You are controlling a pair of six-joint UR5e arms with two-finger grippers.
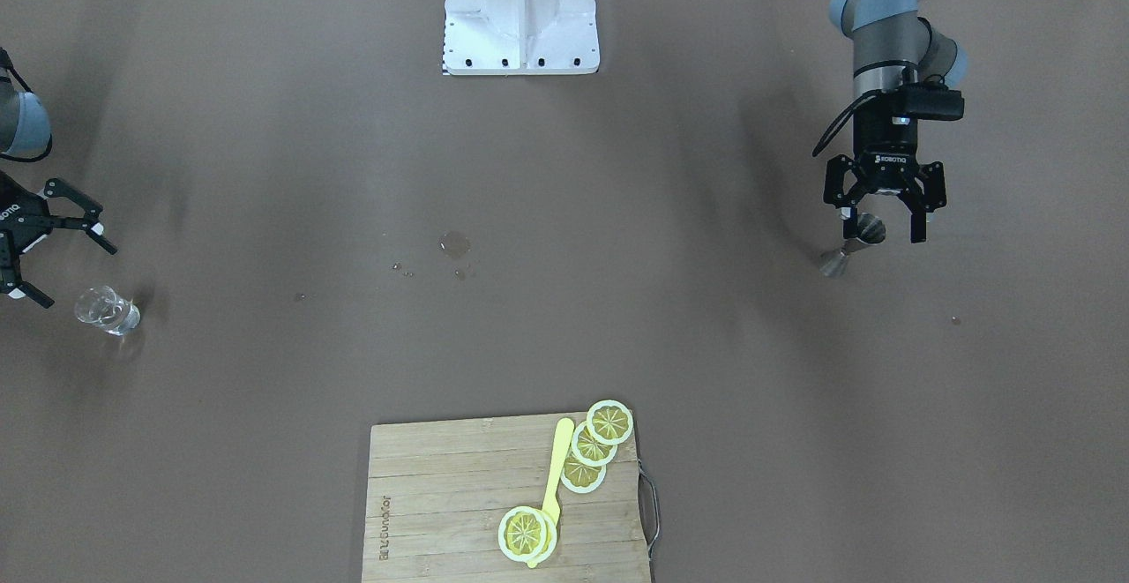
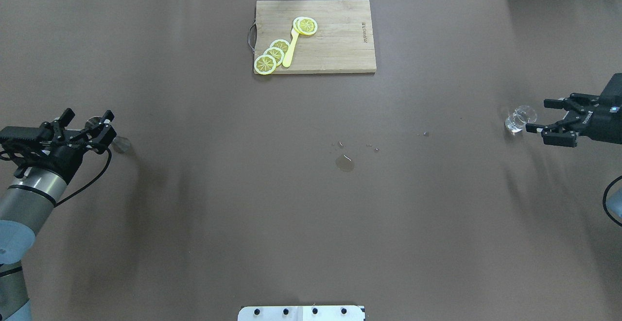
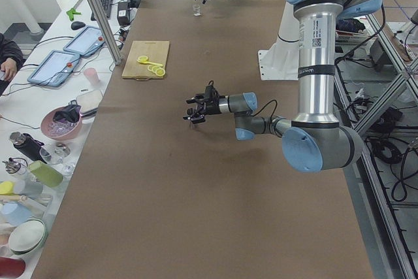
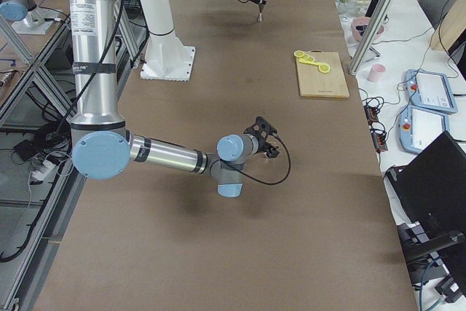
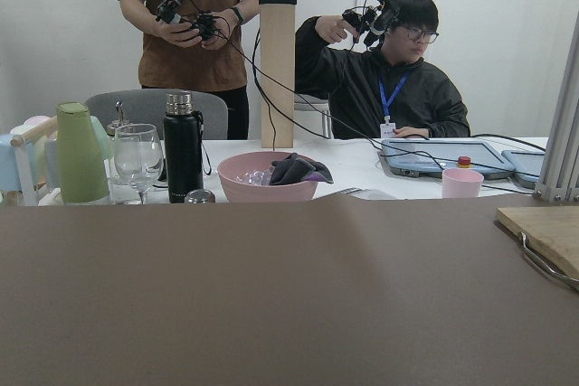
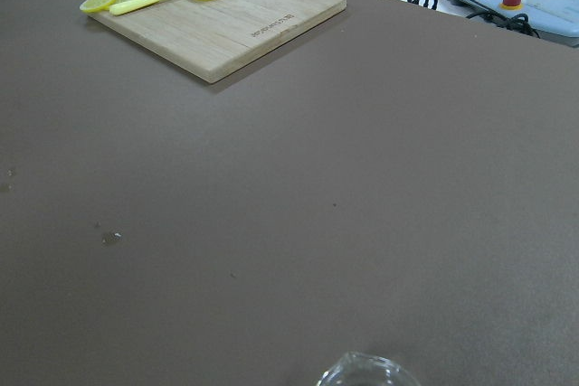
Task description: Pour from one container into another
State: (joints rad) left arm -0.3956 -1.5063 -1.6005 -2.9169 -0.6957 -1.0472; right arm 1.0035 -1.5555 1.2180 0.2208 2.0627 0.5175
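Note:
The grey steel jigger point(image 1: 851, 245) stands upright on the brown table. Its upper cone sits just below the spread fingers of my left gripper point(image 1: 882, 223), which is open and does not appear to touch it. From overhead the jigger point(image 2: 119, 144) shows beside that gripper point(image 2: 87, 122). The small clear glass point(image 2: 520, 117) stands at the table's other end. It is just ahead of the fingertips of my right gripper point(image 2: 537, 115), which is open and apart from it. The glass point(image 1: 108, 310) also shows in the front view, and its rim point(image 6: 362, 373) at the right wrist view's bottom edge.
A wooden cutting board point(image 2: 340, 44) with lemon slices point(image 2: 272, 55) and a yellow knife point(image 2: 290, 49) lies at the far middle edge. A small puddle point(image 2: 345, 163) and droplets mark the table's centre. Operators and bottles stand beyond the table edge in the left wrist view.

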